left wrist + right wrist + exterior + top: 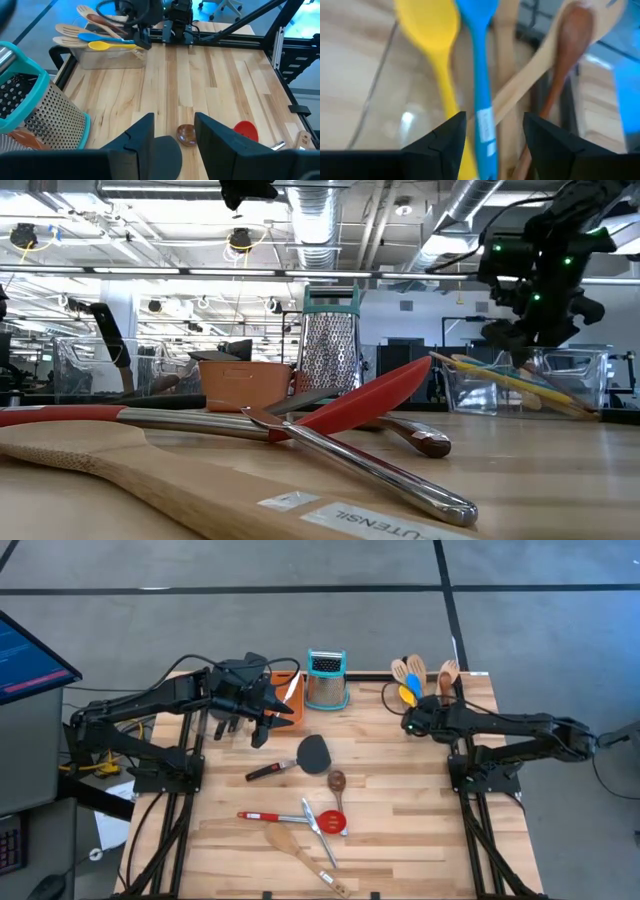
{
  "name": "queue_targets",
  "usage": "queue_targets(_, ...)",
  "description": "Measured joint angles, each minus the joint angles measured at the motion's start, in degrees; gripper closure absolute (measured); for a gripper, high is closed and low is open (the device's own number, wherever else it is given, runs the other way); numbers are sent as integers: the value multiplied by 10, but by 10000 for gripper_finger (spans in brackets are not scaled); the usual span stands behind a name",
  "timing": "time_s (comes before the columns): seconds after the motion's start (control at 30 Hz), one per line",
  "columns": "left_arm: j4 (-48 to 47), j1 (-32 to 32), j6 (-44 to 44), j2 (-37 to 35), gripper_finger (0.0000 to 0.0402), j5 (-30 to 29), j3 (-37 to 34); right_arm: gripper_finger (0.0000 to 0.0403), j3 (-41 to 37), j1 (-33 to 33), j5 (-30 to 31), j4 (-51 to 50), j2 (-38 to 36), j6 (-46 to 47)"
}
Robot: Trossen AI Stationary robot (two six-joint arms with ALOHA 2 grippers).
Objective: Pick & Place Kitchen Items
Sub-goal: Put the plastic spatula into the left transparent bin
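Observation:
My left gripper (272, 722) is open and empty, up over the table's far left; its fingers (145, 136) stand part open, and a black turner's head (167, 152) and a brown spoon (186, 134) show on the table below. More utensils lie loose at the middle and near side: the black turner (313, 752), a red spoon (333, 824), a steel tool (268, 816), and a wooden spatula (298, 848). My right gripper (410, 723) is open over a clear bin (420, 685) that holds a yellow spoon (432, 30), a blue spoon (479, 60) and wooden spoons (560, 45).
A steel box grater with a teal top (326, 680) stands at the far middle, with an orange tray (287, 690) to its left under my left arm. Bare wood lies between the loose utensils and the table's right side (430, 800). A monitor (30, 655) stands off the table's left.

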Motion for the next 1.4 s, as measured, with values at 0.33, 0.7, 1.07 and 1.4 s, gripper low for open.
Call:
queue_targets(0.33, 0, 0, 0, 0, 275, 0, 0, 355, 65, 79, -37, -64, -25, -2)
queue_targets(0.7, 0, 0, 0, 0, 275, 0, 0, 399, 117, 207, 105, -84, -26, 8)
queue_targets(1.07, 0, 0, 0, 0, 275, 0, 0, 401, 145, 322, 103, -59, -26, -52)
queue_targets(1.4, 2, 0, 2, 0, 275, 0, 0, 397, 145, 359, 101, 87, -25, -208)
